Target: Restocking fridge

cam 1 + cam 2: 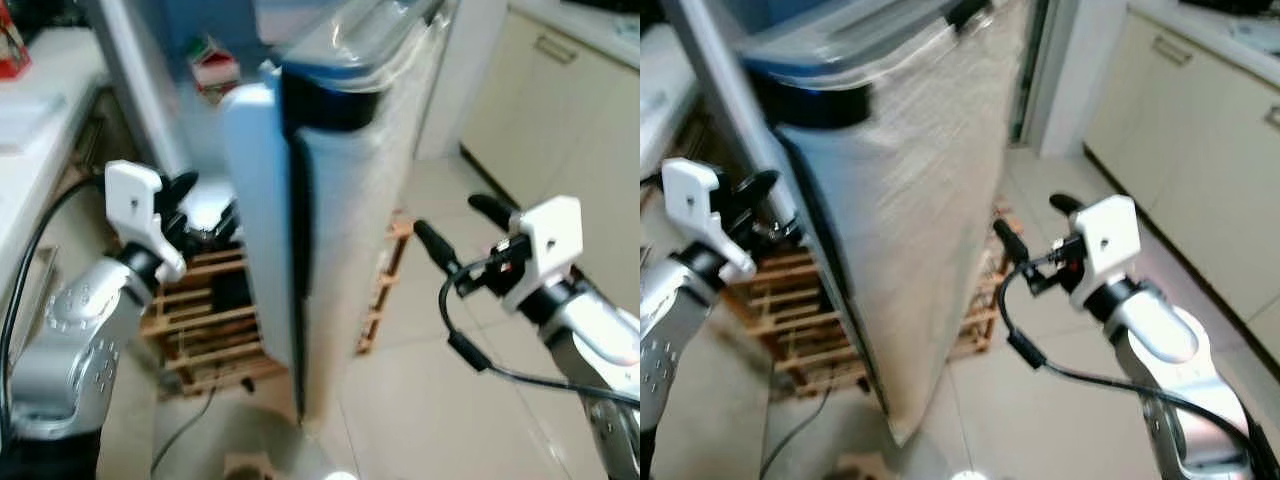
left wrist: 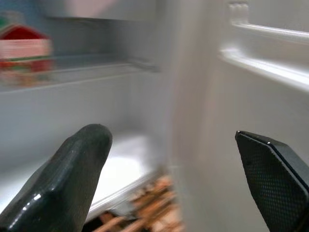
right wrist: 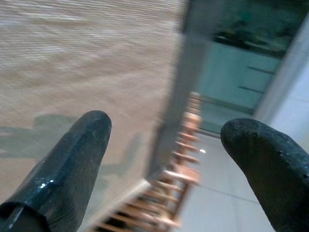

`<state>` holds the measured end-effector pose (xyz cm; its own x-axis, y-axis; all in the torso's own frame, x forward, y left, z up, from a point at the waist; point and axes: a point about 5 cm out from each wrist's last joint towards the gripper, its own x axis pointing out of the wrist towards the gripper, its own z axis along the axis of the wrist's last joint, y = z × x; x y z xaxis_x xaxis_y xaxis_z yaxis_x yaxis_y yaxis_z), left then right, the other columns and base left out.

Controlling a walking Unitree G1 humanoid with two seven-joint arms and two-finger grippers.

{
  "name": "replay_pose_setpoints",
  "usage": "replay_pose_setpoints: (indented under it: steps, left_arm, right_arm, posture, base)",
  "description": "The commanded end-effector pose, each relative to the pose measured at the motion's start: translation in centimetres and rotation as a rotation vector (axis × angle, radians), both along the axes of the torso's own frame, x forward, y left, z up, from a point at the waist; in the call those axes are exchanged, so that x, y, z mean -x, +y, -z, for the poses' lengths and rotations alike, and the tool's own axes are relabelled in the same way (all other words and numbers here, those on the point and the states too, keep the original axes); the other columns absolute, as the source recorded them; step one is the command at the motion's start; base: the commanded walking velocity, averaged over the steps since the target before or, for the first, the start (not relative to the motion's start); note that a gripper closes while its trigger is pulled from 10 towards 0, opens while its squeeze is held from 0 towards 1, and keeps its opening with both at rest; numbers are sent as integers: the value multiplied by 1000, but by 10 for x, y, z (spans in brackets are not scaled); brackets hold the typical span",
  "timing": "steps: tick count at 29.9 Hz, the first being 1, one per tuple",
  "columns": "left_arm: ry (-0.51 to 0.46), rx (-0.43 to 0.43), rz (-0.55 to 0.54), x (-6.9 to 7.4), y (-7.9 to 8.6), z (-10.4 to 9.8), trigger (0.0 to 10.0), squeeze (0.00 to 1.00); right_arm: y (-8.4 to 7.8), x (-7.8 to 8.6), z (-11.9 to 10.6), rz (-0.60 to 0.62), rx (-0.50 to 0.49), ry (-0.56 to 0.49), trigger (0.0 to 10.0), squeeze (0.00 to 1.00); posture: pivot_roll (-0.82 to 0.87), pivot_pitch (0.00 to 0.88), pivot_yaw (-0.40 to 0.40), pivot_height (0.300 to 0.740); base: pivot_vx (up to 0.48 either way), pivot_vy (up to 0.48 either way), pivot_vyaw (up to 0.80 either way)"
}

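readable text: none, frames blurred
carton (image 2: 25,53) on fridge shelf: red and white print, lettering too smeared to read
same carton (image 1: 213,68) in head view: red and green pack, no legible words
red pack (image 1: 10,45) on counter: markings unreadable
fridge door (image 1: 910,180): plain textured face, no label or brand legible

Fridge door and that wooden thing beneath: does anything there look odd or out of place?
Nothing looks spilled or broken. The one unusual thing is that the fridge stands on a slatted wooden pallet rather than the floor. A red-and-white carton sits upright on its shelf.
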<state>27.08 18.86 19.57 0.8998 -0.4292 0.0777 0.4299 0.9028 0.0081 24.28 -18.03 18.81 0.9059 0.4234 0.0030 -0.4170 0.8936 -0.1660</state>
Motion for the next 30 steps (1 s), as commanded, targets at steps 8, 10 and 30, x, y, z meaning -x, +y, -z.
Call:
replay_pose_setpoints:
  steps: [8,10,30]
  left_arm:
    - [-16,-26,2,3,-1,-5,10000,0]
    - [-15,-28,2,3,-1,-4,10000,0]
    - [-45,-137,-71,-3,-9,2,10000,0]
  right_arm:
    - [-18,3,13,150,-37,41,10000,0]
    - [-16,3,13,147,-37,42,10000,0]
    - [-7,18,36,214,-94,115,10000,0]
  posture:
    - [14,10,8,740]
    - [14,10,8,740]
    - [16,0,2,740]
  base:
    - [0,-404,0]
    - [0,-405,0]
    - [0,-240,0]
